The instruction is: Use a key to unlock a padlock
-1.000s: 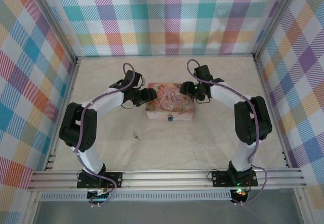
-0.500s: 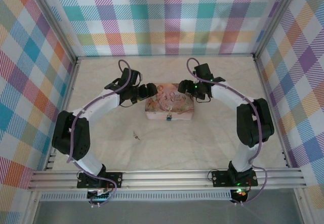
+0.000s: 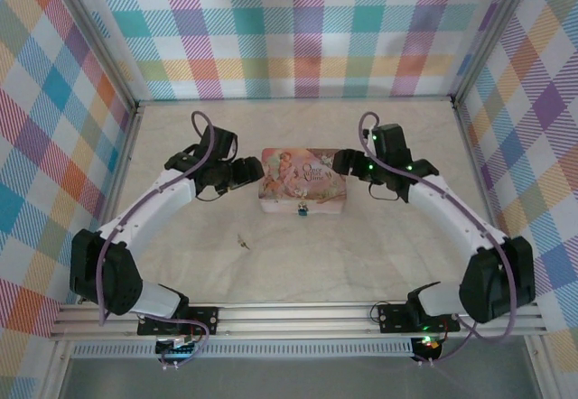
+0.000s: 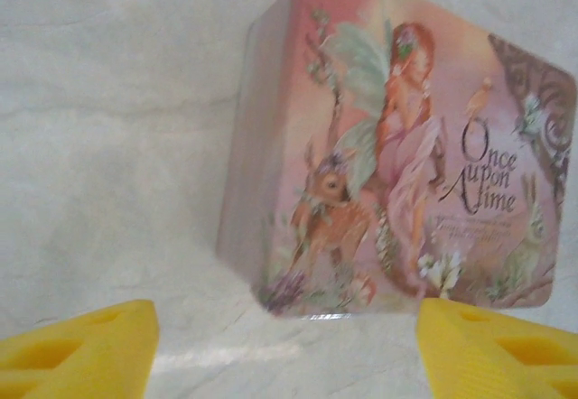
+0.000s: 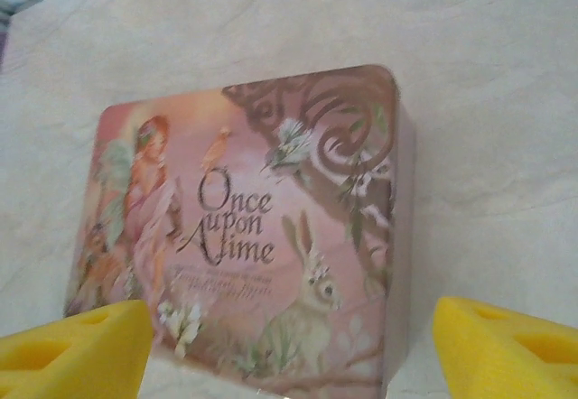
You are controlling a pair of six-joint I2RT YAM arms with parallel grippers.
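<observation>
Your left pincer (image 3: pixel 247 171) hangs spread and empty at the left end of the tin (image 3: pixel 302 178). Below it, lower left of centre, the key (image 3: pixel 242 241) lies loose on the counter (image 3: pixel 361 245); the padlock (image 3: pixel 302 209) sits at the tin's near edge. Your right pincer (image 3: pixel 346 162) is spread too. Nothing's grasped yet, I judge: next, pinch the key.

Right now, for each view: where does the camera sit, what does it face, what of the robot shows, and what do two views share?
Top external: above and behind the arms, looking down at the table; both arms, left end effector and right end effector flanking the tin.
Left wrist: on the left arm, facing the tin; its yellow fingers below.
Right wrist: on the right arm, facing the tin's other end; yellow fingers below.
Shared: both wrist views show the tin's lid.
</observation>
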